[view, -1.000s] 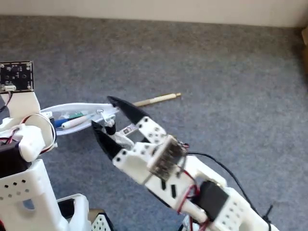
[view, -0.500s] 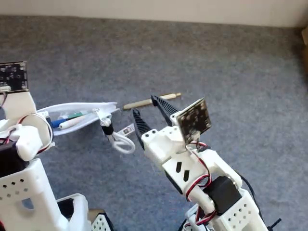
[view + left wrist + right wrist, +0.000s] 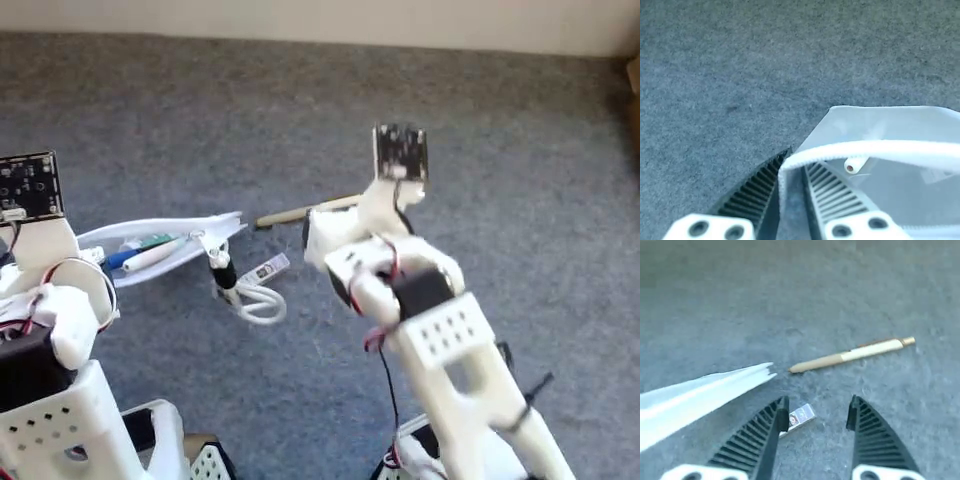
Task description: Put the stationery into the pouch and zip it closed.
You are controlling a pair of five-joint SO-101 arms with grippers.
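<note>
Closest to the left wrist camera, the left gripper (image 3: 790, 162) pinches the end rim of the pouch (image 3: 890, 125), one ribbed jaw on each side of the thin wall. The blunt white tip of a marker (image 3: 856, 165) shows through the translucent side. The pouch looks soft and filmy; I judge it would sag or slide on the grey mat (image 3: 500, 110) if that end were let go, so the hold there serves as an anchor. From above, the pouch lies on its side with its free end toward the middle of the table. Several pens (image 3: 150, 250) are inside it, a white cord (image 3: 255, 302) is looped just beside the free end, and a small tag (image 3: 265, 268) lies next to that. Further out, the right gripper (image 3: 818, 412) hangs with jaws partly open and nothing between them, above the tag and short of the tan pen (image 3: 852, 354). The pen lies flat on the mat, apart from the pouch's corner. It looks light, stiff and smooth, likely to roll, so gripping across the middle of the barrel seems safest. The right wrist view lays out the pen whole, while from above the arm covers part of it; the high view gives the pouch's contents and the cord.
</note>
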